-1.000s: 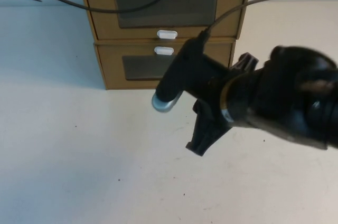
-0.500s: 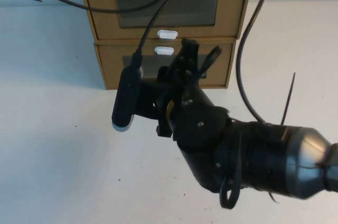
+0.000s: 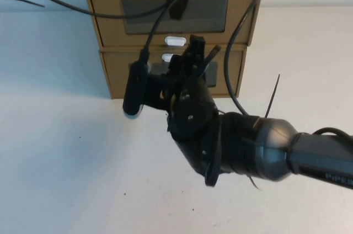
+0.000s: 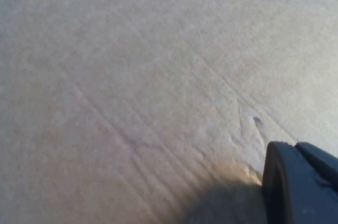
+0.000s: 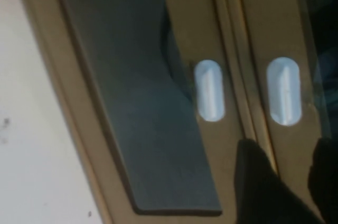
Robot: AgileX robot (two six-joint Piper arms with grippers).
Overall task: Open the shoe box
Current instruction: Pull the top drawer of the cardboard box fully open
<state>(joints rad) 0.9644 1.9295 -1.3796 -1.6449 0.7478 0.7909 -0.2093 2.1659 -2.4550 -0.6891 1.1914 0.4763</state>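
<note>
Two cardboard shoe boxes stand stacked at the back of the table. The upper box [image 3: 242, 8] and the lower box [image 3: 229, 74] each have a dark window and a white handle. The upper handle [image 3: 175, 40] shows whole; the lower handle [image 3: 167, 57] is partly hidden by my right arm. My right gripper [image 3: 205, 46] points at the box fronts, open, with nothing between its fingers. In the right wrist view it [image 5: 288, 145] sits just short of the two handles [image 5: 209, 90] [image 5: 284, 91], astride the seam between the boxes. My left gripper [image 4: 296, 187] hovers close over plain cardboard [image 4: 132, 76].
Black cables [image 3: 83, 6] run across the upper box front and loop down to the right arm. The arm's wrist camera [image 3: 134, 93] juts out to the left. A thin black tie [image 3: 273, 93] sticks up from the arm. White tabletop [image 3: 55, 162] lies in front of the boxes.
The right arm has swung in from the right and turned its gripper toward the box fronts. Its jaws are still open.
</note>
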